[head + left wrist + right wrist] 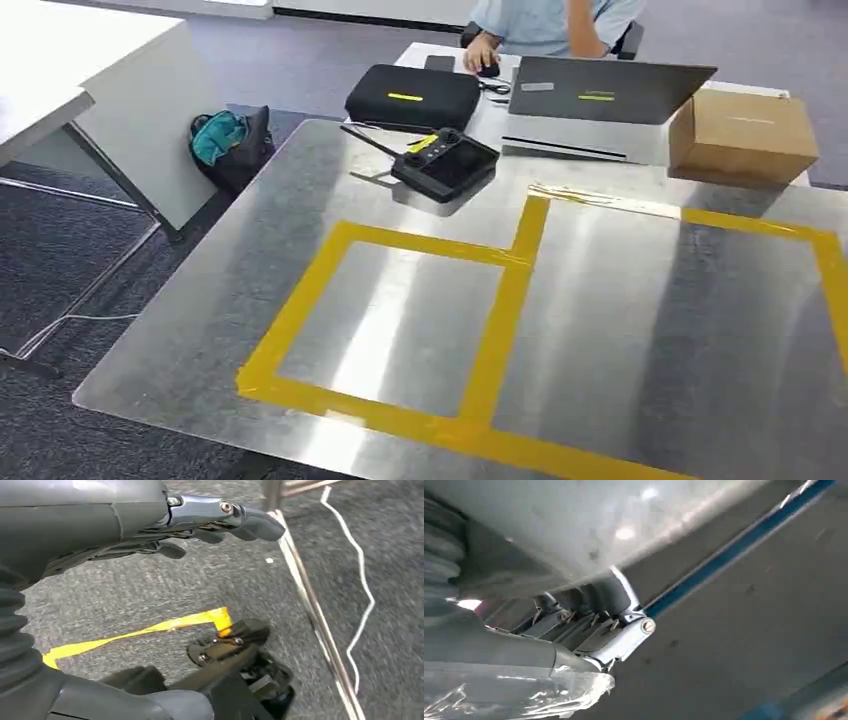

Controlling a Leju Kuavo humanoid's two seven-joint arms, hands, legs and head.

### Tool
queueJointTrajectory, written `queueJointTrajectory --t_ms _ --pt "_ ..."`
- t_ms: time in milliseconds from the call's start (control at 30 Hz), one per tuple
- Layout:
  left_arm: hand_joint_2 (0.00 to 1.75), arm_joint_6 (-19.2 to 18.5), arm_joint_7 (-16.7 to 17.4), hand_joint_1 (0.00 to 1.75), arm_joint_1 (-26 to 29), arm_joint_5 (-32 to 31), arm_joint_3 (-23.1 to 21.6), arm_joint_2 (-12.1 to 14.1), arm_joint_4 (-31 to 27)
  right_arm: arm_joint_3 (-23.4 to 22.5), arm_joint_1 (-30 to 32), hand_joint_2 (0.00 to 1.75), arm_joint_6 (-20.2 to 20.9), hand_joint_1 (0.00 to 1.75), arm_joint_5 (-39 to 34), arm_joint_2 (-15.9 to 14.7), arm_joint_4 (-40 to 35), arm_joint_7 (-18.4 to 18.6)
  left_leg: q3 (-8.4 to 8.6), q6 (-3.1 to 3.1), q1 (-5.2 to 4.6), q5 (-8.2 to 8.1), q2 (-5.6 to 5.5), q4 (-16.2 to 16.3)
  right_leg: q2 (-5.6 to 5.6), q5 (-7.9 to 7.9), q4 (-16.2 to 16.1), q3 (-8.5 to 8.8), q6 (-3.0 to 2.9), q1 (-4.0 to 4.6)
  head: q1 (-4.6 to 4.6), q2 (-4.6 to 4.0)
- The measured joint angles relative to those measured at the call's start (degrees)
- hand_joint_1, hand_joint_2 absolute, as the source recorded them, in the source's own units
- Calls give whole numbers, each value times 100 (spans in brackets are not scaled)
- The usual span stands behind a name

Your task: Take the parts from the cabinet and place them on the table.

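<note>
The metal table bears two yellow-taped squares, one controller beyond them. Left hand hangs empty, fingers extended; right hand is empty too

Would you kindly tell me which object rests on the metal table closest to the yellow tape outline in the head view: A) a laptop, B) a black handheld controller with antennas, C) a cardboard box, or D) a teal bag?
B: the black handheld controller lies on the metal table just beyond the yellow tape outline; the cardboard box and laptop sit farther back, and the teal bag is on the floor.
</note>
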Motion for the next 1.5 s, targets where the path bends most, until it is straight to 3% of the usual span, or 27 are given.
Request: queueJointTrajectory --t_ms 100,233,333,500,667,767,833,933,1067,1133,1267,1500 --pt "175 -13 2 0 -52 -45 -52 -13 0 336 94 175 137 175 694 207 -129 6 17 -7 7 5 0 -5 -4 -3 4 17 -5 6 4 0" --pt "175 11 0 0 -76 -245 -37 -13 0 445 -150 175 173 175 898 297 325 20 22 -11 16 7 1 -8 3 -5 8 22 -8 15 7 -2" --pt "175 -2 0 0 -82 -277 -37 -7 0 448 -271 175 188 175 978 170 1009 157 21 -11 8 7 0 -7 -3 -5 7 22 -8 9 6 0" --pt "175 -13 0 0 -83 -286 -37 7 0 448 -402 175 186 175 1035 41 1461 216 21 -10 5 7 -1 -7 -4 -4 7 22 -8 4 7 0" --pt "175 -31 2 0 -91 -280 -37 -7 0 551 -562 175 181 175 2247 -131 1583 2 24 -10 6 7 0 -7 -3 -4 7 25 -7 7 4 -2" --pt "175 -28 4 0 -109 -249 -37 -9 0 898 -491 175 177 175 3001 -127 1445 366 27 -10 9 7 -1 -7 -7 -4 8 26 -7 8 4 0" --pt "175 -28 11 0 -112 -236 -37 -4 0 1192 -341 175 177 175 3157 -127 1312 623 26 -10 11 7 -2 -7 -13 -5 8 26 -8 11 7 0" --pt "175 -83 20 0 -114 -194 -46 7 -2 1429 -157 175 177 175 3146 -127 1148 704 25 -10 10 6 -2 -7 -12 -8 8 28 -11 11 2 0" --pt "175 -94 28 0 -113 -168 -135 4 0 1545 -96 175 175 175 3201 -112 1021 136 26 -12 11 5 -3 -7 -8 -13 7 28 -16 11 9 0" --pt "175 -74 28 0 -119 -184 -181 -13 0 1606 -51 175 166 175 3206 -81 964 28 26 -12 12 5 -5 -7 -15 -13 7 28 -17 11 7 0" --pt "175 -57 37 0 -129 -184 -249 -22 0 1744 24 175 162 175 3208 26 912 -7 27 -12 13 5 -3 -7 -5 -12 7 30 -17 14 4 0" --pt "175 -68 111 0 -169 -181 -374 -39 0 2213 18 175 142 175 3208 576 909 -9 34 -11 20 6 -4 -7 -12 -11 7 38 -18 19 7 0"
